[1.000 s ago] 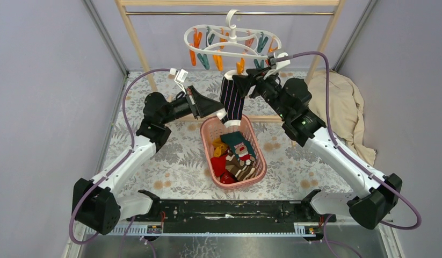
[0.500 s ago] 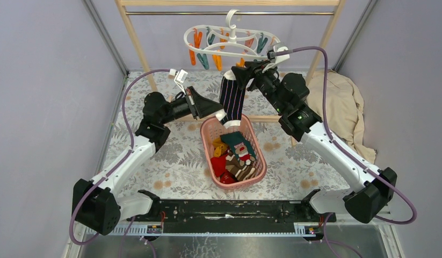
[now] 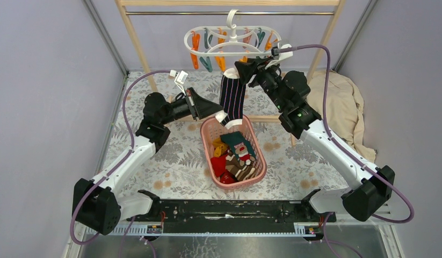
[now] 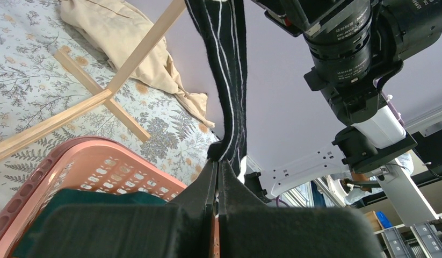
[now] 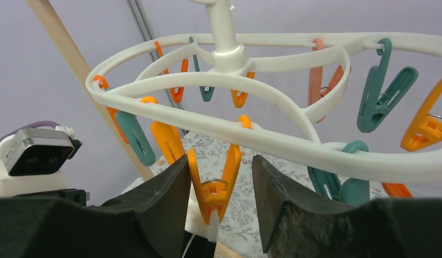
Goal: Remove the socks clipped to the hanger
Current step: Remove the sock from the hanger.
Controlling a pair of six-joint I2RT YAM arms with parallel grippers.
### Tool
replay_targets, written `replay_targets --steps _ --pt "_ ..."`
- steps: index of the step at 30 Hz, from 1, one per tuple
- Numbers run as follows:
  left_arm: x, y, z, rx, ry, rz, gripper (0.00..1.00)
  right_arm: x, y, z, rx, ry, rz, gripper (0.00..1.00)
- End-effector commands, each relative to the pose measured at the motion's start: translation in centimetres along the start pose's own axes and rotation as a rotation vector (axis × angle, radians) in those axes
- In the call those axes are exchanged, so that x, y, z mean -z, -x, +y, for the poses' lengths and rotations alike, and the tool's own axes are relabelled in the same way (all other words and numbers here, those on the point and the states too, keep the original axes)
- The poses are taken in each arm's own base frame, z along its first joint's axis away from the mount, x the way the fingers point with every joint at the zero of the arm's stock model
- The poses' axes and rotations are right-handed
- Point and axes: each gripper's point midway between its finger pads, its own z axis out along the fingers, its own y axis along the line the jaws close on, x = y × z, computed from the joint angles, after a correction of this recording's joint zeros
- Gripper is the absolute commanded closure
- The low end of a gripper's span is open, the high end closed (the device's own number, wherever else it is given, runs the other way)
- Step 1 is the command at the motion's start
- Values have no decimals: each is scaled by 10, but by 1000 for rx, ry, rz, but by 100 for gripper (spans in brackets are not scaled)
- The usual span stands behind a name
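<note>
Where the pink basket (image 3: 260, 156) sits at the middle of the worktop (image 3: 170, 166) with socks (image 3: 237, 153) piled inside, the left hand (image 3: 223, 114), just above its twelve o'clock rim, is clenched on the lower end of a black striped sock (image 3: 232, 97). Farther toward twelve o'clock, the right hand (image 5: 216, 180) stands partly open astride the orange clip (image 5: 210, 196) pinning that sock's top to the white hanger (image 5: 251, 80); a gap shows beside one finger.

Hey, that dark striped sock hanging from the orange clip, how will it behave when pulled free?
Probably floppy: the striped sock drapes from the orange clip and bends where the left gripper pinches it. Likely light, since one small clip carries it.
</note>
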Motion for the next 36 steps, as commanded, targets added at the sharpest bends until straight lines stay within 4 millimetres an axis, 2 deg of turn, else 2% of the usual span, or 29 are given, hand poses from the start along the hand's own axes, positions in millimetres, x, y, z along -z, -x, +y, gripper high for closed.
replay_targets --steps 1,5,10,12,15,18,21,22,26,29,31,33,36 --pt "2 1 -3 -18 -29 -4 99 -1 47 8 -17 33 -132 51" --pt "1 1 -2 -17 -29 -3 99 -1 47 9 -25 44 -130 65" --pt "2 0 -1 -12 -28 -1 99 -1 45 12 -31 71 -115 91" --pt "2 -1 -2 -11 -28 -1 99 0 43 11 -32 67 -110 95" --pt "3 -1 -4 -5 -34 1 99 2 39 9 -35 60 -104 95" --pt "6 -3 -7 0 -42 3 99 5 34 6 -41 53 -91 89" --pt "10 -6 -11 7 -44 3 99 9 26 4 -53 43 -73 70" --pt "12 -7 -13 6 -46 2 99 10 25 3 -58 40 -71 67" --pt "16 -11 -15 12 -30 6 99 17 21 2 -69 37 -62 58" --pt "20 -13 -15 12 -15 9 99 20 20 1 -70 34 -55 57" --pt "21 -14 -17 13 -12 10 99 21 19 1 -71 31 -48 50" --pt "23 -14 -19 12 -10 11 99 21 19 2 -73 36 -37 39" --pt "24 -14 -18 13 7 15 99 21 18 6 -77 50 -20 35"
